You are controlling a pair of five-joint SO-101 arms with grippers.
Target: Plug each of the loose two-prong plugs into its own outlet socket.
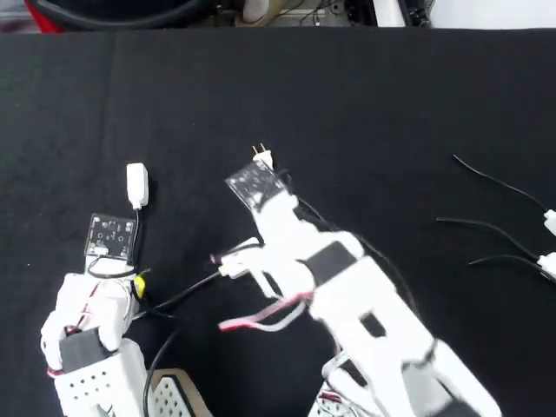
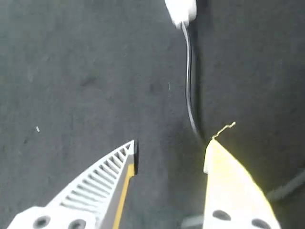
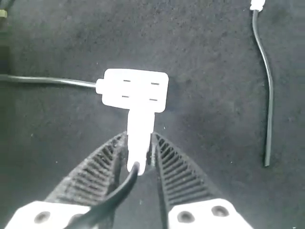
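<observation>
Right fingers: clamped from both sides on the held plug, a narrow white body.
Left fingers: wide apart, nothing between them, one white and ribbed, the other yellow.
Outlet block: white, flat on the counter, with four slots in two pairs on its upper face, all bare.
Block contents: the held plug butts end-on against the block's near edge; whether its prongs are seated cannot be told.
Block cable: black, leaving the block sideways across the cloth.
Held plug's cord: black, trailing back between the right fingers.
Second outlet block: white, lying ahead of the left fingers and apart from them, also seen from above; its thin cord runs back toward the yellow finger.
Pronged white piece: two brass prongs, showing just past the right arm; plug or block cannot be told.
Spare cord: black with a white end, well to one side of the block.
Far-side plugs: two white ends at the counter's edge, well apart from both arms.
Left arm: near corner, behind the second outlet block.
</observation>
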